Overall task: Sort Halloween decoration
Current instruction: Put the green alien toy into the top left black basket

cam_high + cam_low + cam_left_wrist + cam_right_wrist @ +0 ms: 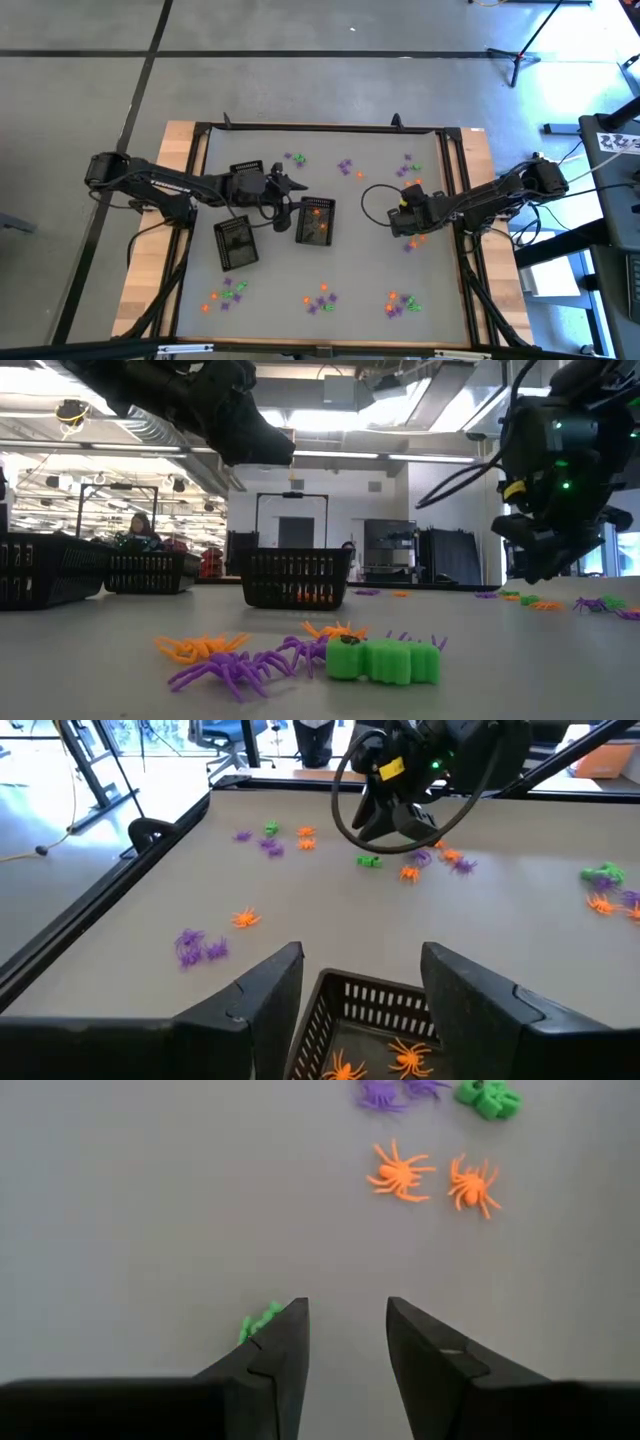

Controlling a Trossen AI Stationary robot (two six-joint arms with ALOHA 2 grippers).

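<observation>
The Halloween decoration is small orange, purple and green trinkets, mostly spiders, scattered in clusters (320, 298) over the grey table. My left gripper (360, 985) hangs open above the far end of a black mesh tray (375, 1010); this tray (315, 222) holds orange spiders (408, 1055). My right gripper (347, 1345) points down at the table near its right side and is open, with nothing between its fingers. A green trinket (258, 1320) lies just outside one finger. Two orange spiders (400, 1175) lie farther ahead.
A second black tray (236, 242) lies left of the first, and a third (245, 168) shows under my left arm. More trinkets lie along the far side (345, 166) and the near side (225, 292). A raised black frame (320, 128) borders the table.
</observation>
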